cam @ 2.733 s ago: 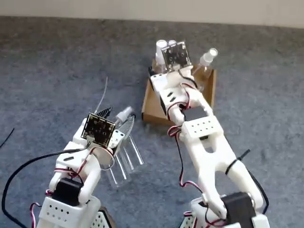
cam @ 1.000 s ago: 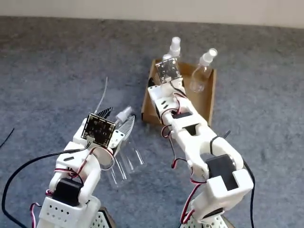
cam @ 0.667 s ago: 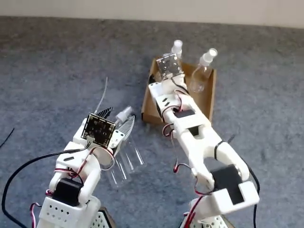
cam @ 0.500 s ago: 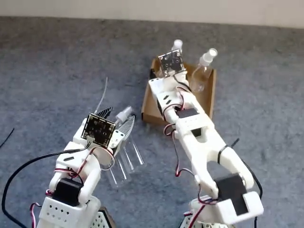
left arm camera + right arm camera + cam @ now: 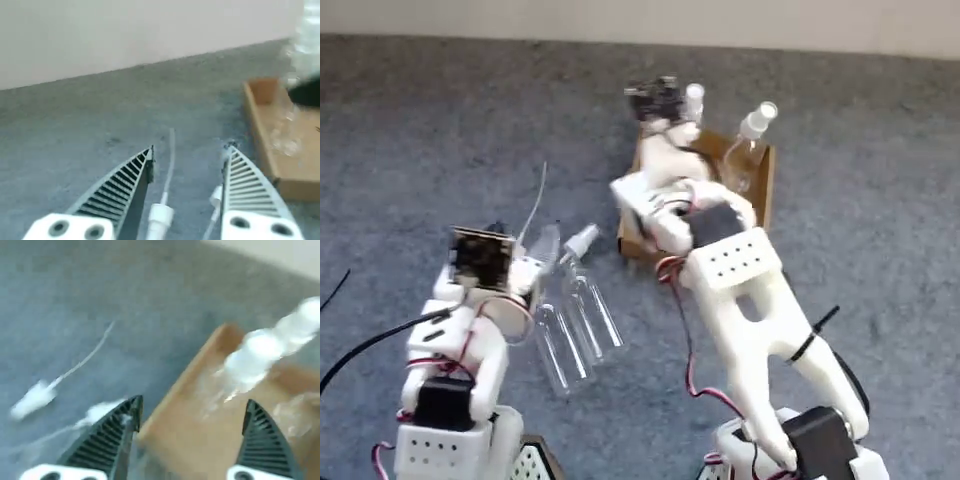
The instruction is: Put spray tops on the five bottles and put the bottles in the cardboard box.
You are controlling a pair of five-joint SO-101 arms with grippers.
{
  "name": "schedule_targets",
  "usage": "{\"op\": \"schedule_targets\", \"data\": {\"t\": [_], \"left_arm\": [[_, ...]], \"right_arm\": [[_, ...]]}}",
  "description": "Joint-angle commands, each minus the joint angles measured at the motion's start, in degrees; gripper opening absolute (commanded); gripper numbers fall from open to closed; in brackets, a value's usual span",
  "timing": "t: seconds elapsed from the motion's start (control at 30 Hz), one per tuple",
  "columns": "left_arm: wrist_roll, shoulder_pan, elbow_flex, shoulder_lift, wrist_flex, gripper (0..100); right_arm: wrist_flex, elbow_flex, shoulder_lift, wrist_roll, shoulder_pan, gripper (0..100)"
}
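While the right one stands open and the left part open, the left gripper (image 5: 190, 149) hovers over a loose spray top (image 5: 160, 216) beside lying bottles (image 5: 585, 312). The right gripper (image 5: 192, 402) hovers over the cardboard box (image 5: 767, 192) toward the carpet's (image 5: 420, 120) far edge, three capped bottles (image 5: 744, 155) upright inside.

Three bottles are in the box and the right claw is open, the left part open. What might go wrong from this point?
1. The right claw, open, hangs over the cardboard box's rim close to the upright bottles; a swing may tip one.
2. The spray top between the fingers of the left claw trails a thin tube that may snag or bend.
3. The clear bottles lying side by side on the carpet may roll when one is grasped.
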State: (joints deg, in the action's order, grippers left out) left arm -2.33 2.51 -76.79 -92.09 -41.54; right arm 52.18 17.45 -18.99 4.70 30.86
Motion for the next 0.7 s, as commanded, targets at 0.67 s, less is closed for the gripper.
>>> {"op": "schedule_targets", "data": {"t": [0.67], "left_arm": [[-13.45,33.01,47.25,51.03,-19.96,21]], "right_arm": [[9.63,-6.37,22.90,-13.19,16.84,25.7]]}}
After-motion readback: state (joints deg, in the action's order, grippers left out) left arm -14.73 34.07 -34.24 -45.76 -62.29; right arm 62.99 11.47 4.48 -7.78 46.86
